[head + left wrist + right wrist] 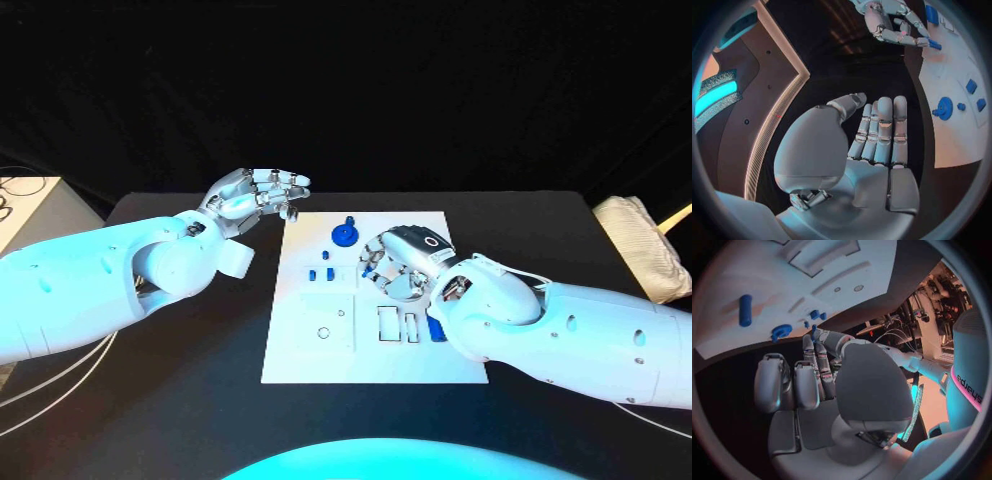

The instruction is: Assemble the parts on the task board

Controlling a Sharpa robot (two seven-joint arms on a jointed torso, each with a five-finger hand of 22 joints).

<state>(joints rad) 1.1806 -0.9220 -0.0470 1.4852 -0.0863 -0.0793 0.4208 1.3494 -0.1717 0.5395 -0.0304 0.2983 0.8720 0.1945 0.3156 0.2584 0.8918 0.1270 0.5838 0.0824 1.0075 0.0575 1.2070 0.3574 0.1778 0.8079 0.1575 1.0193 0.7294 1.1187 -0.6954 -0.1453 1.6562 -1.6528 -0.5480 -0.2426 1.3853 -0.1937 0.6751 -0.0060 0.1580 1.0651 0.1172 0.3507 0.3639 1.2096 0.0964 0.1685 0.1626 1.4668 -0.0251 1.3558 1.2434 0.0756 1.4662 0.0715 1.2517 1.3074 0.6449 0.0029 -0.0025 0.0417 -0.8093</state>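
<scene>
The white task board (325,355) lies in the middle of the black table. A round blue part (345,234) sits near its far edge, and small blue parts (315,270) lie to the left of my right hand. My right hand (405,262) hovers over the board's middle and pinches a small blue part (934,45) at its fingertips. Another blue part (414,328) stands in a slot by my right wrist. My left hand (260,195) is raised off the board's far left corner with its fingers (882,130) straight and holding nothing.
A pale padded bundle (636,257) lies at the table's right edge. A white box (29,212) with cables stands off the left side. Bare black table (216,330) runs along both sides of the board.
</scene>
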